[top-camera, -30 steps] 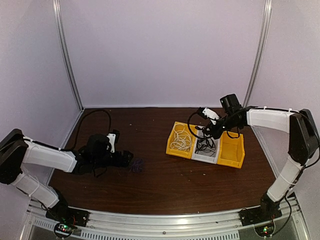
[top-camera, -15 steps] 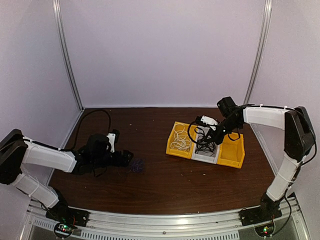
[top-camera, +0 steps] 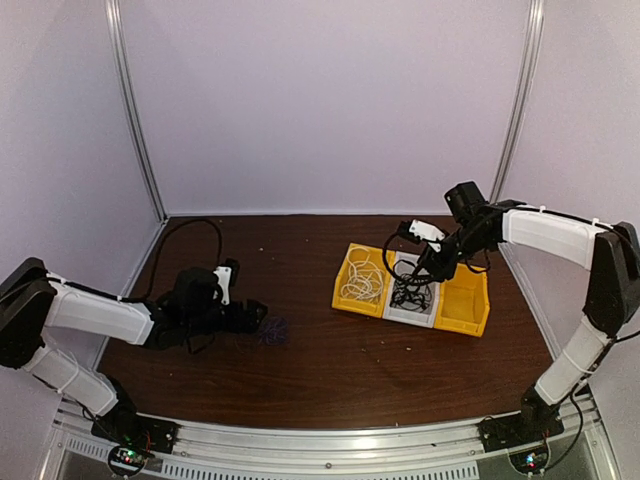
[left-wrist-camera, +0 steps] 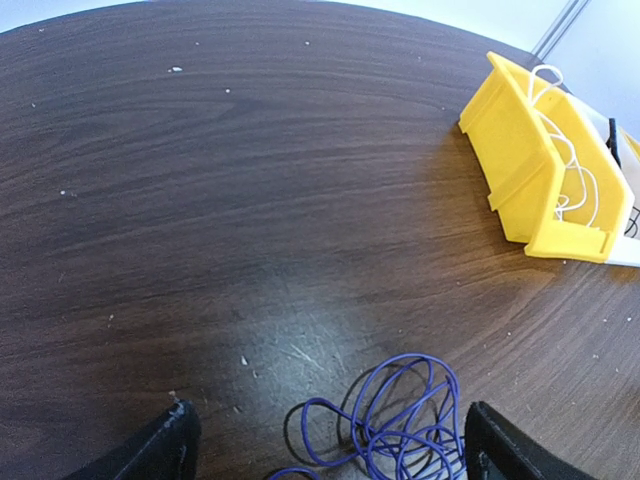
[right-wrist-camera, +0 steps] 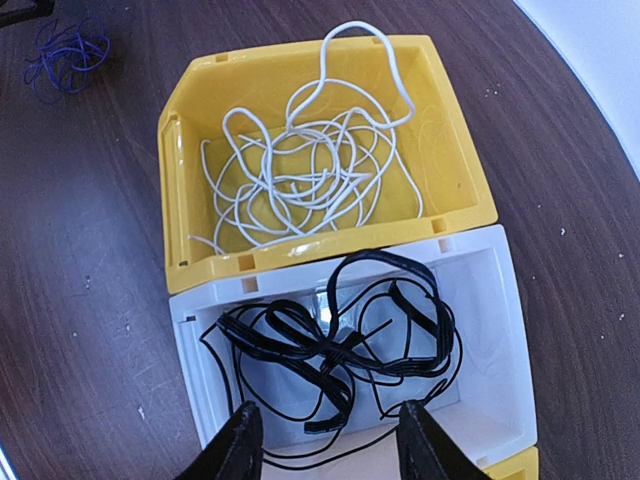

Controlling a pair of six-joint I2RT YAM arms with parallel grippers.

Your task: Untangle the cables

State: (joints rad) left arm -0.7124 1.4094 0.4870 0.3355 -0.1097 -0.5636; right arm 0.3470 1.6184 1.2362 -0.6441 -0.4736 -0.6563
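Observation:
A white cable (right-wrist-camera: 300, 170) lies coiled in the left yellow bin (right-wrist-camera: 300, 250). A black cable (right-wrist-camera: 340, 350) lies in a loose tangle in the white bin (right-wrist-camera: 500, 330) beside it. My right gripper (right-wrist-camera: 325, 430) is open and empty just above the black cable (top-camera: 410, 292), over the white bin's near side. A purple cable (left-wrist-camera: 400, 420) sits in a small clump on the table. My left gripper (left-wrist-camera: 325, 440) is open low over the table, its fingers either side of the purple clump (top-camera: 272, 332), not closed on it.
A second yellow bin (top-camera: 465, 300) stands right of the white one, the three in a row at the table's right (top-camera: 410, 310). A thick black arm cable (top-camera: 190, 235) loops at the back left. Metal frame posts (top-camera: 135, 110) stand at the back corners.
My right gripper dipped towards the white bin, then drew back slightly up and right; the black cable lies in the bin. The left arm and purple cable have not moved.

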